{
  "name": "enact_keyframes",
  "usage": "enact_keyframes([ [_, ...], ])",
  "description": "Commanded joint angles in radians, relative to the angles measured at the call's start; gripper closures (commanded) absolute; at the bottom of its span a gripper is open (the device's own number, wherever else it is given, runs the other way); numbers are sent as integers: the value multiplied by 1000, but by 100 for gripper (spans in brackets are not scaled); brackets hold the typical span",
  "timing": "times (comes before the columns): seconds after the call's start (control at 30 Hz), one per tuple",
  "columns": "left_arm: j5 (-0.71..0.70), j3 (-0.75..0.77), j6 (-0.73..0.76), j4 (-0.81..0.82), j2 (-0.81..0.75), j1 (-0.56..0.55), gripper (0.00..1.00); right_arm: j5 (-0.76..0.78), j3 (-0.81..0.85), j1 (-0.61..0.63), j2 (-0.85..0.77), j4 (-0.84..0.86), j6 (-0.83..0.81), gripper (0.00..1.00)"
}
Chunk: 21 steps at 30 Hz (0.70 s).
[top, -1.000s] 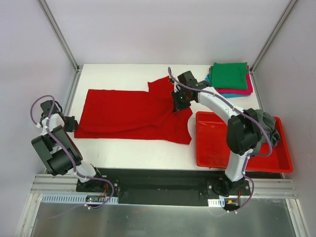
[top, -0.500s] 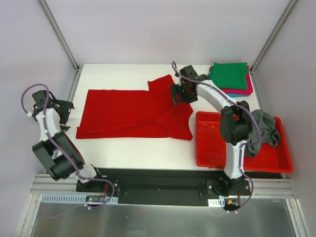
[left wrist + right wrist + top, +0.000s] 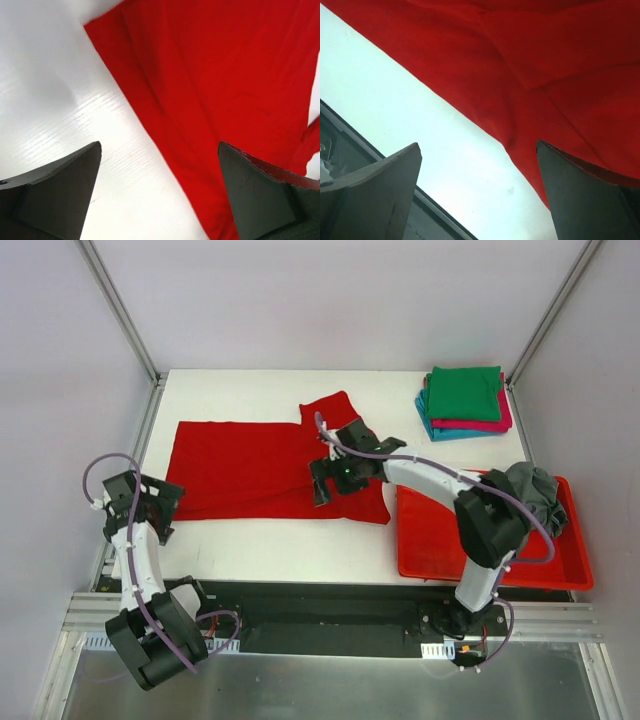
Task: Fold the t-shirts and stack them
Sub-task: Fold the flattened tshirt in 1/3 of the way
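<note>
A bright red t-shirt [image 3: 240, 465] lies spread across the middle of the white table, one sleeve pointing to the far side. My left gripper [image 3: 160, 508] stands open at the shirt's front left corner; in the left wrist view the red cloth edge [image 3: 225, 75] runs diagonally between the dark fingers [image 3: 55, 195], which hold nothing. My right gripper [image 3: 323, 483] hovers open over the shirt's front hem; the right wrist view shows the red cloth [image 3: 545, 60] and bare table between its jaws. A dark grey t-shirt [image 3: 535, 495] lies crumpled in the tray.
A stack of folded shirts [image 3: 465, 395], green on top of magenta and teal, sits at the far right corner. A red plastic tray [image 3: 450, 550] stands at the front right. Metal frame posts rise at the table's back corners.
Both grippers have opened and let go of the red shirt. The right gripper has moved from the far sleeve to the front hem; the left has risen by the front left corner.
</note>
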Motion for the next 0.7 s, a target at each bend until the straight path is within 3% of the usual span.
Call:
enact_keyframes([
  [0.0,101,-100,70,164,-46,-10,1,-37,85,29,131,72,80,0],
  [0.37,127,-157,132,244,89,-12,1,101,253,30,331,126,133,0],
  [0.67,147,-162,136,267,136,-12,1,226,435,27,440,189,84,0],
])
